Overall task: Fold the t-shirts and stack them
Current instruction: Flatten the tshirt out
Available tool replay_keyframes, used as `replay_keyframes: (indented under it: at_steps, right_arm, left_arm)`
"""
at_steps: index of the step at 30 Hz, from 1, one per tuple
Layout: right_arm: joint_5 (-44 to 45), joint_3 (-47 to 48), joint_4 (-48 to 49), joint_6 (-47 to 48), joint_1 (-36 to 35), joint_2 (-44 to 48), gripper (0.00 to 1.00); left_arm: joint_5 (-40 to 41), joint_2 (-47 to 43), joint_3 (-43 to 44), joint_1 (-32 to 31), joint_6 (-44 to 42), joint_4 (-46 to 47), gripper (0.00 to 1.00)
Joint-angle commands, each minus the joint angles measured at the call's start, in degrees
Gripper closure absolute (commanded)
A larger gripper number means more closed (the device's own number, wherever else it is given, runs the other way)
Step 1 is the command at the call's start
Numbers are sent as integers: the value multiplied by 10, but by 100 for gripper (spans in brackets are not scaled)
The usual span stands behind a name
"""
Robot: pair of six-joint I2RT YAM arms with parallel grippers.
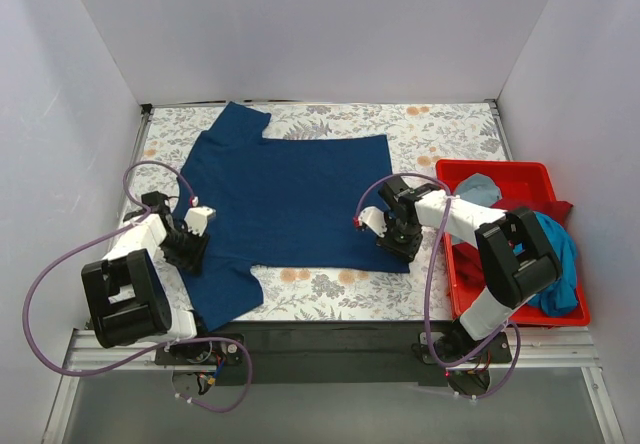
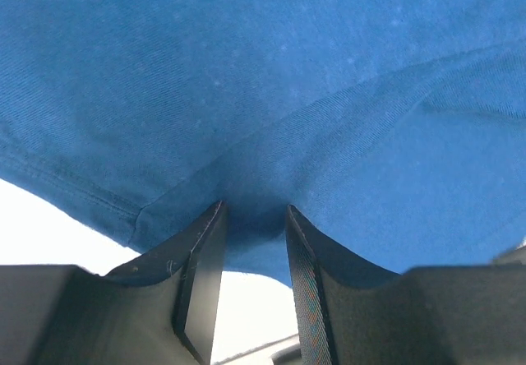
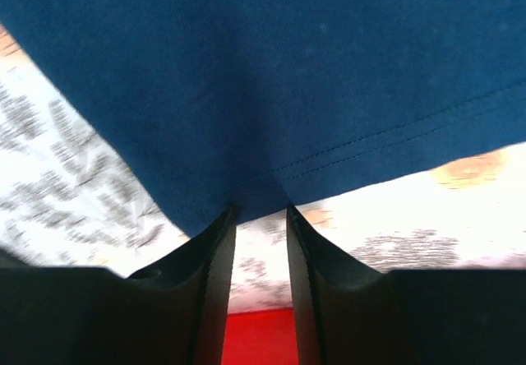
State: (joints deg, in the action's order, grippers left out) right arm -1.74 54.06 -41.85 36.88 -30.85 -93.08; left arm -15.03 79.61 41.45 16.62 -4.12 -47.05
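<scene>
At the left, the left gripper (image 2: 255,213) has its jaws part open over the navy t-shirt (image 1: 290,192), which lies spread across the floral-covered bench (image 1: 440,129). The right gripper (image 3: 261,211) has its jaws opening at the shirt's near hem corner. At the far right, a red bin (image 1: 500,169) holds other t-shirts (image 1: 560,254).

The navy t-shirt (image 2: 263,94) runs past both wrist views' edges, and the right arm (image 1: 515,254) hides part of the t-shirts (image 1: 562,254) in the red bin (image 1: 495,167).
</scene>
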Motion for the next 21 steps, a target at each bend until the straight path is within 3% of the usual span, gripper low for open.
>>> replay_keyframes:
  at_steps: [1,3,8,10,12,13,14,17,21]
  right_arm:
    - [-62,14,-82,-8,-3,16,61]
    - [-82,39,-103,-2,0,28,60]
    - [-90,211,-106,4,46,25,47]
    - [-99,274,-106,-4,80,-19,47]
    - [-103,370,-103,-10,110,-74,46]
    - [-103,406,-101,-20,119,-95,46]
    - [-104,469,-98,-27,126,-117,46]
    - [-102,573,-97,-55,153,-212,46]
    - [-115,730,-74,-99,176,-338,46]
  left_arm:
    - [-6,-11,-2,8,-26,-91,67]
    - [-47,-12,23,8,-41,-137,65]
    - [-162,26,226,8,-23,-183,56]
    - [-207,75,300,8,22,-152,45]
    - [-230,119,403,7,95,-105,43]
    - [-249,140,434,7,117,-86,34]
    - [-260,187,500,7,146,-67,33]
    - [-277,277,587,6,242,5,26]
    - [-226,386,727,5,368,122,25]
